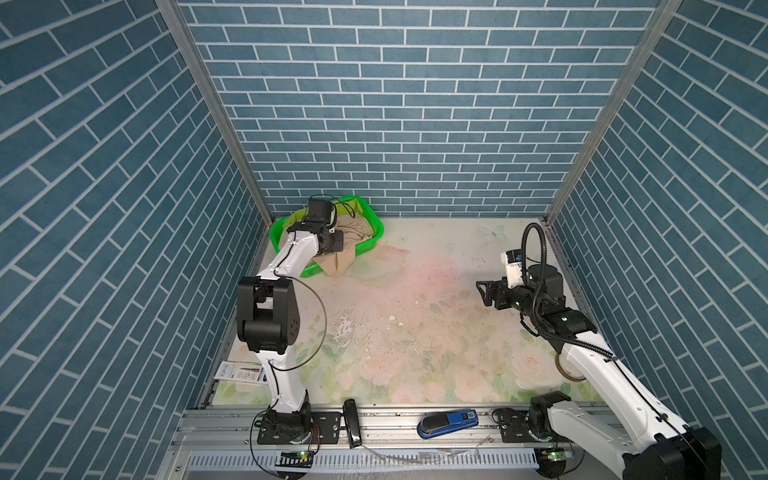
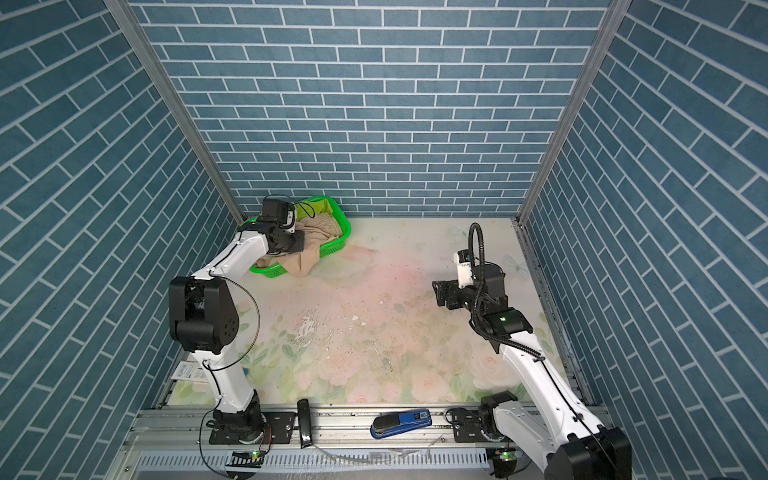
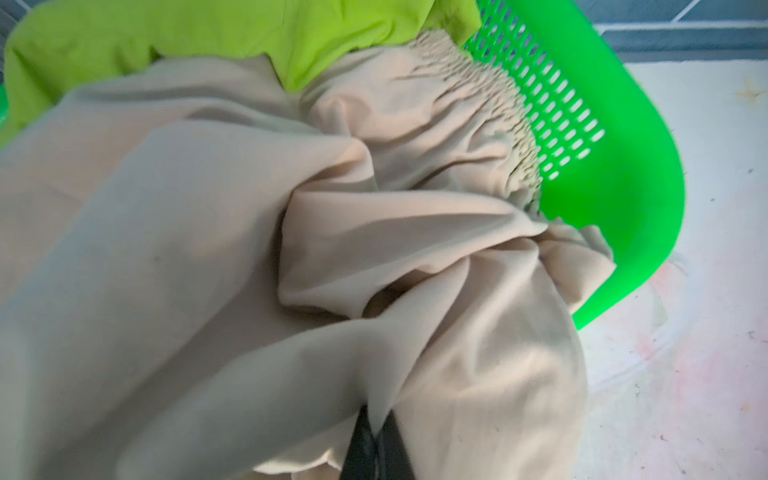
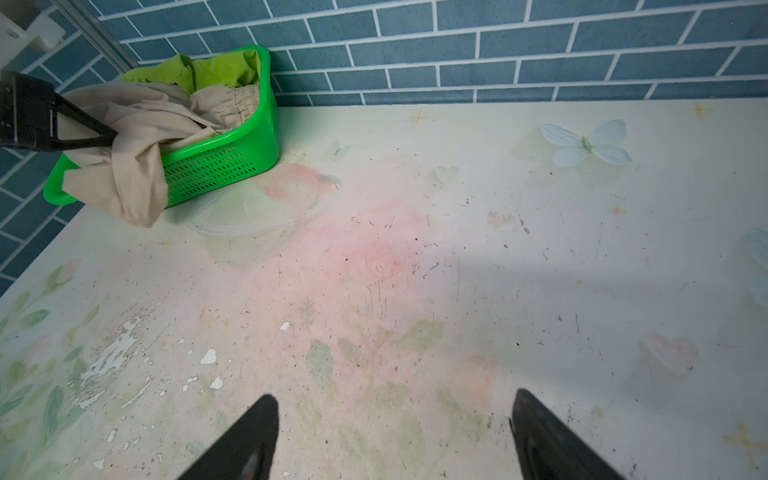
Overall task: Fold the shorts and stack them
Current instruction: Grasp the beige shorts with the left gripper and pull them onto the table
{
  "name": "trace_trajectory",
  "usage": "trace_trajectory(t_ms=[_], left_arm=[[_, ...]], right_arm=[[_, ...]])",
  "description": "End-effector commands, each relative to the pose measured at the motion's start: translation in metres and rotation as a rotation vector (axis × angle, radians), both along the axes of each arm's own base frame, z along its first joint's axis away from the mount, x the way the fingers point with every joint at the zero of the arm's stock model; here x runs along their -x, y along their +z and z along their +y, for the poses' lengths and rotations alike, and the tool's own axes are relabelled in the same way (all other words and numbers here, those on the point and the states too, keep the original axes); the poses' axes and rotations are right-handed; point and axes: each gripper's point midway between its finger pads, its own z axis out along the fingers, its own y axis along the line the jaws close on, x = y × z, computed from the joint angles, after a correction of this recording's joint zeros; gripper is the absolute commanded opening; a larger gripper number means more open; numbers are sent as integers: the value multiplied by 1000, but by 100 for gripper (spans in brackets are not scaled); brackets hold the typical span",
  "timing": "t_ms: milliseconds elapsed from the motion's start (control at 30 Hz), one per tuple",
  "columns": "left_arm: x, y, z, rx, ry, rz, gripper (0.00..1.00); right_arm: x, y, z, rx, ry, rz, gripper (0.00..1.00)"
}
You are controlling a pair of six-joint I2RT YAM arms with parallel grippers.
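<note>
The beige shorts (image 1: 345, 258) lie bunched in the green basket (image 1: 371, 240) at the back left, and one part hangs over its front rim onto the table. My left gripper (image 3: 376, 432) is shut on a fold of the beige shorts (image 3: 208, 249). The right wrist view also shows the pinch, the left gripper (image 4: 111, 139) on the beige shorts (image 4: 137, 178). The lime green shorts (image 3: 208, 33) lie beneath them at the back of the basket (image 3: 623, 187). My right gripper (image 4: 395, 419) hovers open above the bare table at mid right (image 1: 482, 293), holding nothing.
A blue stapler (image 1: 449, 422) and a black bar (image 1: 352, 422) lie on the front rail. A tape roll (image 1: 567, 366) sits by the right arm, and paper cards (image 1: 239, 370) by the left arm. Blue brick walls close in three sides.
</note>
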Motion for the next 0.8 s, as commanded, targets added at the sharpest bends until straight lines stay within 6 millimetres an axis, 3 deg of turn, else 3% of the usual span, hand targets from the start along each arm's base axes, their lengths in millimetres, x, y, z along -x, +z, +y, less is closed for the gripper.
trace_trajectory(t_ms=[0,200,400,500,633,767], left_arm=[[1,35,-14,63,-68,-53,0],[40,121,-45,140,-195,-150,0],[109,223,-104,110,-414,-297,0],[145,257,-127,142,-495,-327,0],[186,273,-171,167,-641,-347,0],[194,254,-214,279,-725,-328,0]], right_arm=[[1,2,-3,-3,-28,2,88],[-5,16,2,1,0,-13,88],[-7,42,7,-32,22,-75,88],[-6,59,9,-48,31,-116,88],[-3,76,9,-60,39,-147,88],[0,77,6,-53,27,-135,88]])
